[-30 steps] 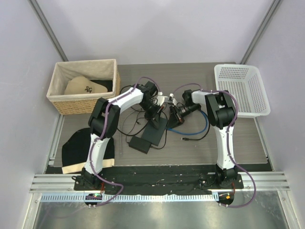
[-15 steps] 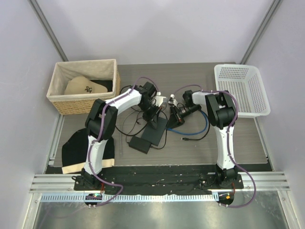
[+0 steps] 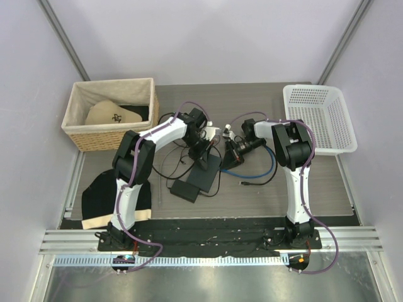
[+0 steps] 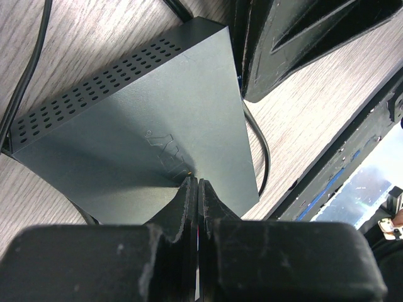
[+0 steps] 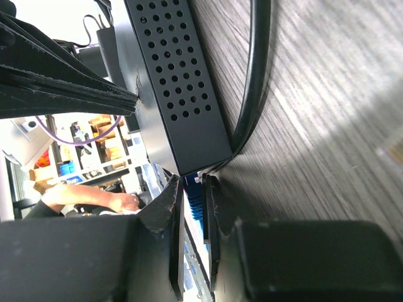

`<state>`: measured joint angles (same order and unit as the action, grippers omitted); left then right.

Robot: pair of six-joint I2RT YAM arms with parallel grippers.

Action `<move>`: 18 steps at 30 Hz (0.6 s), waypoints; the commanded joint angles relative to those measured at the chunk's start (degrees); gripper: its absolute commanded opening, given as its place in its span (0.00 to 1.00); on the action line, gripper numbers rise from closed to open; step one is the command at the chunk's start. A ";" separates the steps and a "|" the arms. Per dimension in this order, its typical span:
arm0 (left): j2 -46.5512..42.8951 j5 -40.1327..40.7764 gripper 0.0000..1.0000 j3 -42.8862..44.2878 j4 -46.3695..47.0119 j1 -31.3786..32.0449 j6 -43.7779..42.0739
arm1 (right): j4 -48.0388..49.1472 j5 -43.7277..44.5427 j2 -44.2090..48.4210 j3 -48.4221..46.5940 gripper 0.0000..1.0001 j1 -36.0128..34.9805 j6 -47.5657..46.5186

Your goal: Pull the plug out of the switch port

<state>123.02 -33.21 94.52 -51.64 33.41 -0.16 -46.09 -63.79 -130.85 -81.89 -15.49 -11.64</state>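
- Left wrist view: my left gripper point(image 4: 192, 184) is closed tight on nothing, its tips pressing on top of the switch point(image 4: 138, 126).
- Only the right wrist view shows the plug point(image 5: 194, 200). It is blue, sits at the switch's end edge, and lies inside my right gripper point(image 5: 193, 182), whose fingers stand narrow either side. I cannot tell if they pinch it.
- From above the plug is hidden, and only the blue cable point(image 3: 236, 170) shows.

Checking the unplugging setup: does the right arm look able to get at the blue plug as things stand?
Likely yes: the right gripper straddles the blue plug at the switch box edge, nothing between them; the black cord lies aside.
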 commanded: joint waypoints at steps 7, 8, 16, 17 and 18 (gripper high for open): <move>3.10 7.02 0.00 -2.06 1.89 0.34 -1.07 | -3.22 18.52 -0.99 -0.29 0.02 -0.69 -8.57; 3.10 7.02 0.00 -2.23 1.80 0.34 -0.98 | -3.22 18.96 -0.90 0.06 0.01 -0.60 -8.92; 3.54 6.84 0.00 -2.06 2.07 0.34 -0.54 | -3.22 18.61 -0.64 1.29 0.01 -0.25 -9.37; 3.63 6.67 0.00 -2.15 2.07 0.34 -0.45 | -3.22 18.61 -0.72 1.29 0.02 -0.16 -9.37; 3.63 6.67 0.00 -2.15 2.15 0.34 -0.45 | -3.13 18.70 -0.64 1.38 0.01 -0.25 -9.45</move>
<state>123.02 -33.19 94.45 -51.53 33.41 0.30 -48.88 -62.24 -130.72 -83.24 -15.88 -16.64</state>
